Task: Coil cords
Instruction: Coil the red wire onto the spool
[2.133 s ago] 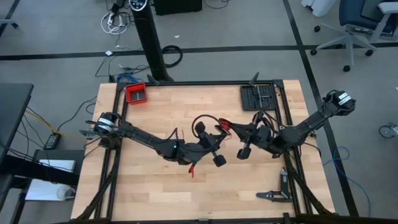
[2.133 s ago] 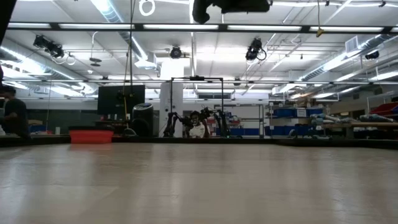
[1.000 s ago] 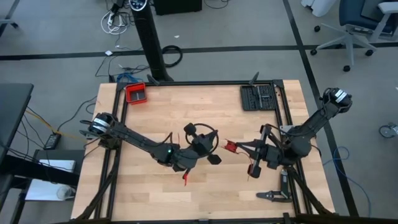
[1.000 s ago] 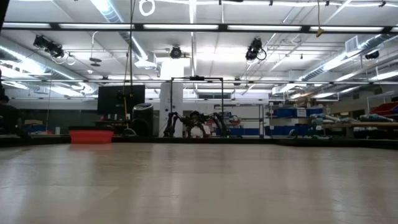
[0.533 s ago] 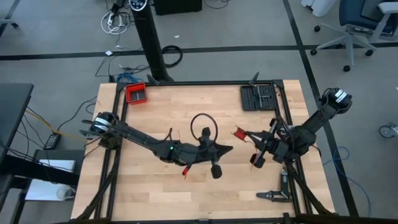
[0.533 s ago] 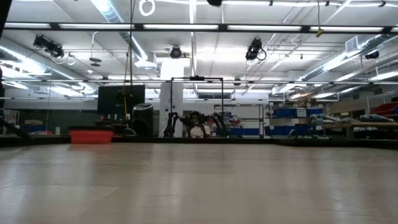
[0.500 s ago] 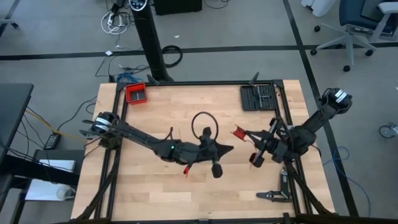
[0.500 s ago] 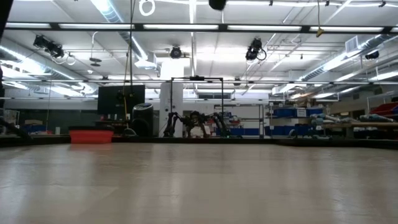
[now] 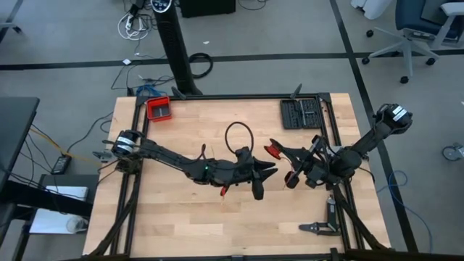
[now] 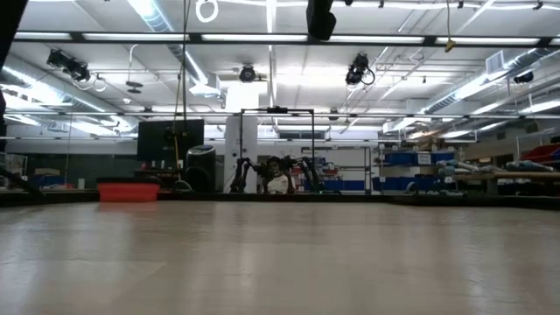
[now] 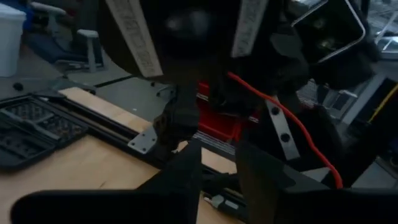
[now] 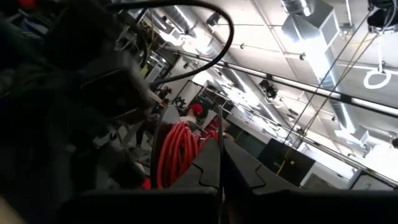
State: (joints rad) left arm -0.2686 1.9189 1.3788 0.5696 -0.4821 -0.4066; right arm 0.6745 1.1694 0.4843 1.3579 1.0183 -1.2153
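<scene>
**ops:** status on the cord? what just changed?

**me:** My left jaws were clenched half a second ago. Now they're released: my left wrist view shows the two fingers parted with nothing between them. A single red strand (image 11: 283, 118) runs past them, beyond the tips.

**ops:** right side?

**me:** My right jaws are still clenched. The cord (image 9: 273, 150) is a small red bundle right at their tip, held up off the worktop (image 9: 181, 130), right of centre. In my right wrist view the coils sit just beside the closed fingers. I read that as a grip on the bundle, though the contact point itself is hidden.

**ops:** arms moved?

**me:** Yes. Half a second ago my left tip was already forward, right of the black cable loop (image 9: 239, 134). Now it's a little further forward, close to the bundle and just below it in the overhead view. My right has shifted a little too.

**ops:** meaning for the task?

**me:** Probably a regrip. Left has let go, so right alone carries the coil for now. Next I'd expect left to pick up the loose strand for another wrap. The risk is the thin wire springing open while only one side holds it.
</scene>
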